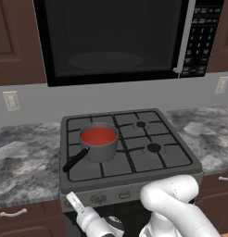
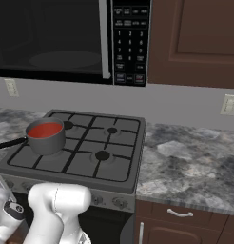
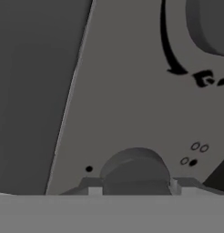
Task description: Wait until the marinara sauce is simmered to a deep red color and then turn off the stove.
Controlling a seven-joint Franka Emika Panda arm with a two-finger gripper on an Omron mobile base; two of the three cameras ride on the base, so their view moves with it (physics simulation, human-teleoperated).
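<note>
With the marinara sauce (image 1: 98, 136) looking red, my gripper (image 3: 136, 184) is clamped on the stove's (image 1: 134, 178) near-left knob (image 3: 136, 170), the turn-off seemingly left.

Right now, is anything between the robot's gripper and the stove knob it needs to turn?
Nothing visible. In the hand view the gripper sits right at a round grey knob on the stove front panel, its tips on either side of it.

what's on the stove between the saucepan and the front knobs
Nothing: bare black grate lies between the saucepan and the front knobs on the stove, seen in the left base view.
</note>
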